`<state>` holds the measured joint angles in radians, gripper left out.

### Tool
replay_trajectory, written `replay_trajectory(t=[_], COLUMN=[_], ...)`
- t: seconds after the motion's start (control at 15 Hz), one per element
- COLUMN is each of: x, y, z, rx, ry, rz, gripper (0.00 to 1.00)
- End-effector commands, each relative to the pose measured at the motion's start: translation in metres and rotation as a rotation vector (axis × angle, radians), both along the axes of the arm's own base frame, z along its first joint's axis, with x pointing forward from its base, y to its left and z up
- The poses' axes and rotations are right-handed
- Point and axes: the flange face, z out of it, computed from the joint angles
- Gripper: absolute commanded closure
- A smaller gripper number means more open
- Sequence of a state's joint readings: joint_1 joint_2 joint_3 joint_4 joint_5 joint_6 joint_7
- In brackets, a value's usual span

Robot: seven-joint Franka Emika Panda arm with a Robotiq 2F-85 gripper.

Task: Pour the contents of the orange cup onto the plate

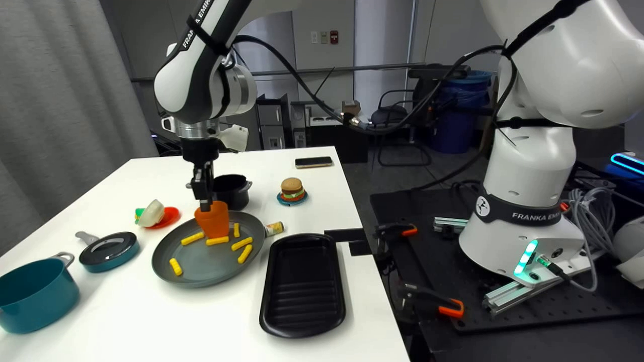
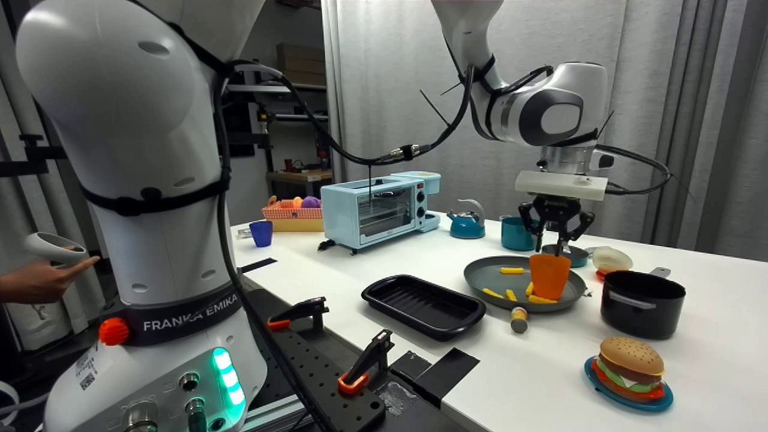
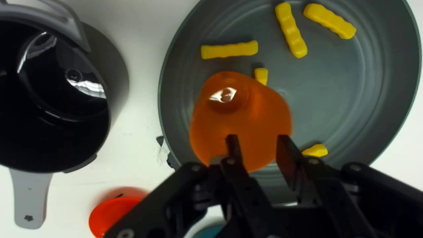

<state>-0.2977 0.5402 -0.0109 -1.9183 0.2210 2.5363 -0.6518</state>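
The orange cup [image 1: 212,221] is over the plate [image 1: 206,274], mouth up and a little tilted in an exterior view; whether its base touches the plate I cannot tell. Around it on the plate lie the contents, several yellow sticks [image 3: 229,49], one partly hidden by the cup. My gripper [image 3: 257,138] is at the cup's rim with its fingers apart. Between the fingers a gap shows orange cup and grey plate behind, with nothing clamped. In an exterior view the gripper [image 2: 549,247] points straight down above the cup [image 2: 549,277]. Inside, the cup [image 3: 244,122] looks plain orange with a bright glint.
A black pot [image 3: 117,79] stands close beside the plate. Near it are a black ridged tray [image 1: 302,296], a small jar [image 1: 274,229], a toy burger [image 1: 292,189], a teal pot [image 1: 37,294], a lidded pan [image 1: 109,251] and a red dish with a cream bowl [image 1: 152,213].
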Motion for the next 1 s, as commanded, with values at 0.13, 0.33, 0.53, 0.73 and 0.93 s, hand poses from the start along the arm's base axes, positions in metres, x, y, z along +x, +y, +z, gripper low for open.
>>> replay_trajectory(t=[0.13, 0.33, 0.53, 0.73, 0.93], x=[-0.005, -0.005, -0.006, 0.002, 0.005], y=[0.000, 0.000, 0.001, 0.012, 0.027], z=[0.006, 0.006, 0.007, -0.001, -0.004], rx=[-0.004, 0.002, 0.021, 0.016, 0.024], ry=[-0.004, -0.008, 0.005, 0.004, 0.008], rz=[-0.013, -0.010, 0.007, 0.011, 0.026], gripper=[0.18, 0.00, 0.00, 0.00, 0.00])
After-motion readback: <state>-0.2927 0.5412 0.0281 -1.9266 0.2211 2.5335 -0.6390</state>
